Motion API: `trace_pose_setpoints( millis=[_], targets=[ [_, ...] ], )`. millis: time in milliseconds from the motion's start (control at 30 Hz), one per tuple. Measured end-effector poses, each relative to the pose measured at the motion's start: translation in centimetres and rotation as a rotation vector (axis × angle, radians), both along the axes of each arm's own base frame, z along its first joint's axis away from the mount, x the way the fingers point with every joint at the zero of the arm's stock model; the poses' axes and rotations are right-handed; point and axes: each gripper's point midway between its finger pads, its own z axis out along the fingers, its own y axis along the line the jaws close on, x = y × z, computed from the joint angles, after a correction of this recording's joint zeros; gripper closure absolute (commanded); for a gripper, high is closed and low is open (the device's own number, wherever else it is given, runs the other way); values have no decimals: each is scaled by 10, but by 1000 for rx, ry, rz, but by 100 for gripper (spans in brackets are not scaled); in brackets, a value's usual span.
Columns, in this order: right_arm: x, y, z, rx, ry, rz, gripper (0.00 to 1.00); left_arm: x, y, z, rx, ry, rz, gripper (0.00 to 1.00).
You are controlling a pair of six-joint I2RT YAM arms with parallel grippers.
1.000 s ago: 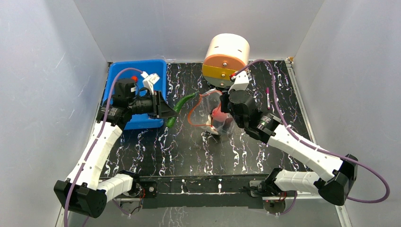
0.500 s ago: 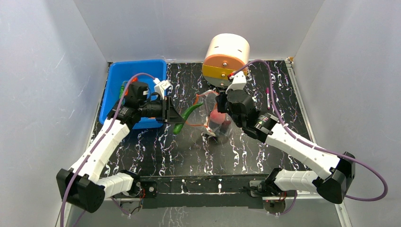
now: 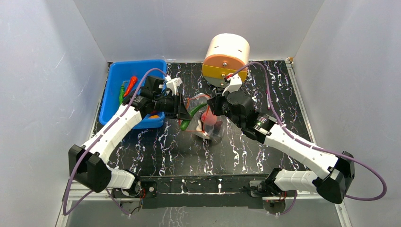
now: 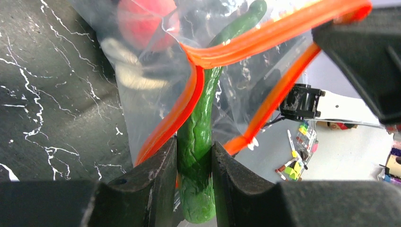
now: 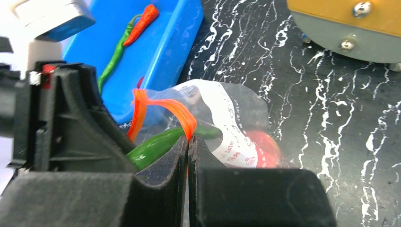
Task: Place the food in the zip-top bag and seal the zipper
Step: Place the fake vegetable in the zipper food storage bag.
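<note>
1. Your left gripper point(image 4: 194, 149): jaws partly spread and clamped on the near end of the pepper point(image 4: 201, 127). It sits over mid-table, just right of the bin point(image 3: 113, 94), and points at the bag point(image 4: 142, 90).
2. Pepper: long, green and bumpy. Its far end passes between the two sides of the zipper point(image 4: 265, 35) and lies inside the bag. Its near end is outside, in your jaws.
3. Your right gripper point(image 5: 188, 142): fingers pressed together, pinching the zipper on one side of the mouth and holding that side up.
4. Bag: clear and crinkled, with its mouth gaping toward your left gripper. It is over the table point(image 3: 156, 146), in front of the drum point(image 3: 226, 56). You cannot tell whether its bottom touches the table. A white label point(image 5: 227, 137) with red print is on the side toward the right wrist camera.
5. Zipper: orange-red and unsealed, its two sides well apart.
6. Fruit point(image 5: 262, 146): round and pink-red, inside the bag near its bottom, beyond the pepper's tip.
7. Bin: blue, at the far left of the table. It holds a red chili point(image 5: 144, 21) and a thin green chili point(image 5: 113, 59), which lie side by side.
8. Drum: white top with an orange band, at the table's far edge behind the bag.
</note>
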Motion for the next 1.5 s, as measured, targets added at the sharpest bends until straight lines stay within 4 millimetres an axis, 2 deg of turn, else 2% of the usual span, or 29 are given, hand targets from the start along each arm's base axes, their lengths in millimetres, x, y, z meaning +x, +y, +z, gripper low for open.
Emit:
trace_pose_setpoints(
  millis=[367, 600, 767, 867, 1067, 1300, 1500],
  targets=[
    [-11, 18, -9, 80, 45, 81, 100, 23, -5, -19, 70, 24, 59, 90],
    [-16, 25, -8, 109, 48, 123, 100, 35, -12, -30, 74, 46, 89, 89],
    [-17, 28, -5, 133, 52, 132, 100, 40, -14, -33, 76, 53, 119, 90],
    [-18, 28, -11, 139, 63, 131, 100, 44, -14, -32, 75, 48, 143, 88],
    [-18, 27, -14, 149, 74, 116, 100, 47, -17, -37, 59, 57, 171, 74],
    [-14, 20, -10, 156, 62, 74, 100, 44, -25, -35, 12, 61, 150, 45],
    [-11, 15, -13, 137, 63, 47, 100, 40, -25, -20, -23, 33, 140, 41]
  ],
)
